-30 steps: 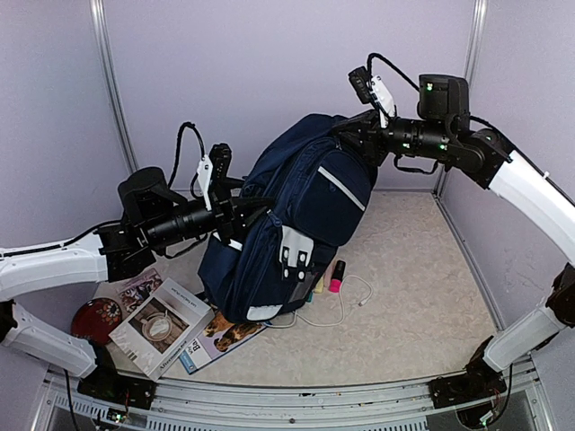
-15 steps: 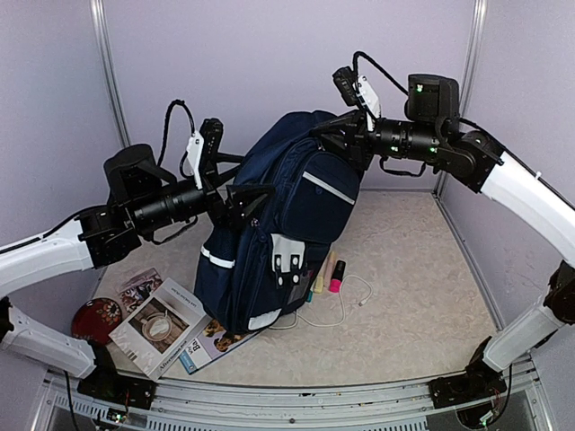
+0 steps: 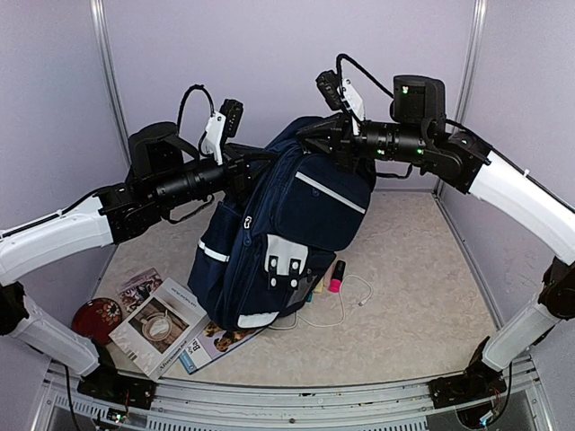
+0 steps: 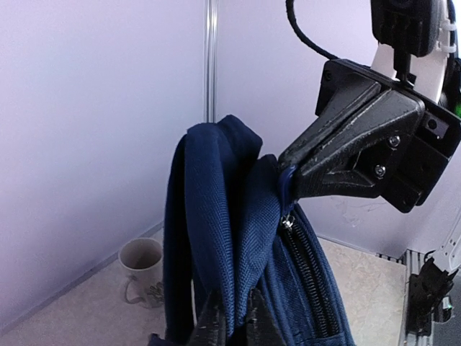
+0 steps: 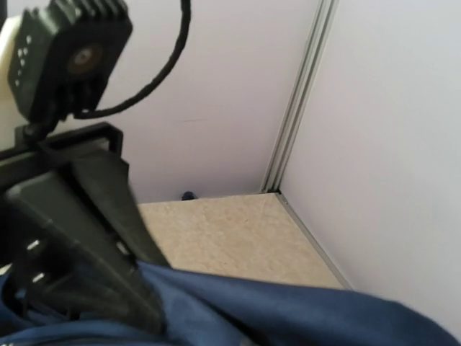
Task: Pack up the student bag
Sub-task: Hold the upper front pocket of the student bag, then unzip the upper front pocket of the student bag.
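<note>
Lilac-walled booth, speckled beige bench [image 3: 413, 260]. Bag [image 3: 296, 224] stands upright at bench centre, base down, its top gripped from both sides. Left end effector [image 4: 234, 321] narrow, pinching a fold of the bag's fabric. Right end effector [image 4: 288, 176] closed tight on the zip's pull tab. Booklets [image 3: 162, 328], red dish [image 3: 97, 316] and white cable [image 3: 352, 301] lie near its base; mug [image 4: 140, 261] stands behind by the wall.

Left claw [image 5: 135, 301] against student bag [image 5: 302, 311]
</note>
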### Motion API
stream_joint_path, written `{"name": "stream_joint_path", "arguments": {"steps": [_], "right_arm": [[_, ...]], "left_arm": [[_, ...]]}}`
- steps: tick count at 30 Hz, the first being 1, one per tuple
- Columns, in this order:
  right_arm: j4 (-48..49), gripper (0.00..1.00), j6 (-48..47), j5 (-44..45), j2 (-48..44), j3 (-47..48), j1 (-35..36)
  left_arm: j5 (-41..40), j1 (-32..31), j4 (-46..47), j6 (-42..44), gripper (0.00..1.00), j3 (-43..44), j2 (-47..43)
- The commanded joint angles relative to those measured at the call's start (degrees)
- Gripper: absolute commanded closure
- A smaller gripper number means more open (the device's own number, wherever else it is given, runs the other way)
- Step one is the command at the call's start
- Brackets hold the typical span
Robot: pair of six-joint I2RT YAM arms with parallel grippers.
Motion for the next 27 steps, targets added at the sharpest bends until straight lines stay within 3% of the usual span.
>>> {"name": "stream_joint_path", "arguments": {"steps": [1, 4, 11, 19, 23, 27], "right_arm": [[4.2, 1.00, 0.5, 2.2, -2.5, -0.1, 0.8], [7.0, 1.00, 3.7, 5.7, -5.3, -4.5, -1.6], [18.1, 1.00, 15.5, 4.1, -15.2, -24.1, -13.1], [25.1, 1.00, 24.9, -0.5, -17.2, -39.4, -23.1], [28.0, 1.00, 27.2, -5.1, -13.5, -41.9, -25.5], [27.2, 1.00, 26.8, -8.0, -11.6, -38.6, -25.5]], "left_arm": [[1.6, 0.0, 4.8, -1.0, 1.00, -4.1, -2.6], [-0.4, -0.1, 8.5, -0.6, 1.00, -7.5, -5.3], [-4.7, -0.1, 15.5, 2.2, 1.00, -15.2, -11.7], [-4.6, 0.0, 17.1, 4.0, 1.00, -18.1, -14.8], [-3.9, 0.0, 17.5, 3.8, 1.00, -19.2, -15.6], [-2.4, 0.1, 17.1, 3.7, 1.00, -20.3, -16.5]]}}
